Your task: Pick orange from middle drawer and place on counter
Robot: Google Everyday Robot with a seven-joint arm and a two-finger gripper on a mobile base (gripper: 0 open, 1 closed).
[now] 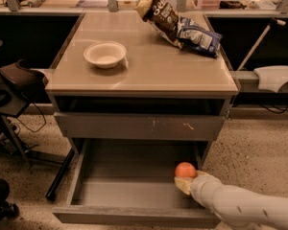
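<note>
Print on the dark brown snack bag [159, 13] and blue-white snack bag [199, 36] is unreadable; they share the glossy beige table [173, 73] with a round white bowl [104, 54]. The white arm [245, 207] reaches in low from the right, its tool [184, 183] touching the small bright orange fruit [185, 169] at the right of the open grey middle drawer [125, 190]. It grips the fruit.

1 orange [185, 169], bowl [104, 54], claw [184, 182]; prob. 2 bags [164, 14]

Glossy counter [149, 75], matt middle drawer [125, 188], smooth orange [185, 169] beside perhaps plastic tool [184, 183].
</note>
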